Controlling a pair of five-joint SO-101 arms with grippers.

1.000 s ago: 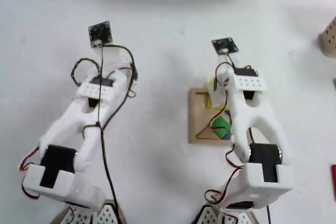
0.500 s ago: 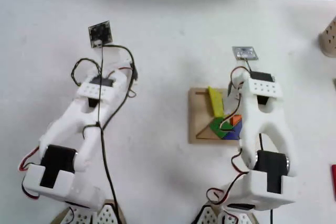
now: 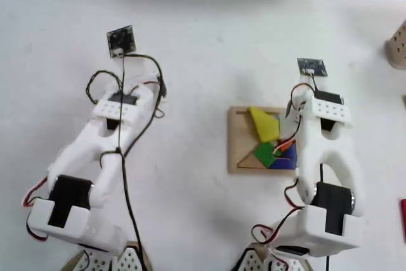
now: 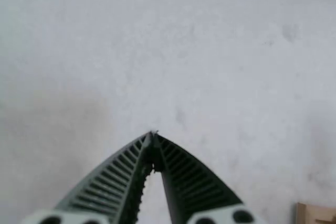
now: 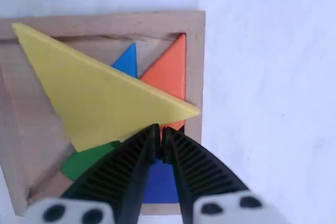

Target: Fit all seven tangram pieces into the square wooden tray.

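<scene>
The square wooden tray [image 3: 236, 138] lies mid-table, its right side under the right arm [image 3: 320, 138]. In it a big yellow triangle [image 3: 265, 125] rests slanted on top of other pieces. In the right wrist view the yellow triangle [image 5: 100, 93] has two corners reaching over the tray's rim [image 5: 105, 19]. It partly covers an orange triangle [image 5: 170, 72], a blue piece [image 5: 160, 179] and a green piece [image 5: 86, 158]. My right gripper [image 5: 159, 129] is shut, its tips at the yellow triangle's edge. My left gripper [image 4: 153, 136] is shut over bare table.
A corner of the tray [image 4: 316, 213] shows off to one side of the left gripper. A pale wooden block with holes [image 3: 398, 46] stands at the table's right edge, and a red thing [image 3: 403, 211] lies lower on that edge. White table lies all round the tray.
The right arm has swung to the right, off the tray's middle, uncovering the yellow triangle, which now lies wider across the tray. The left arm has not moved.
</scene>
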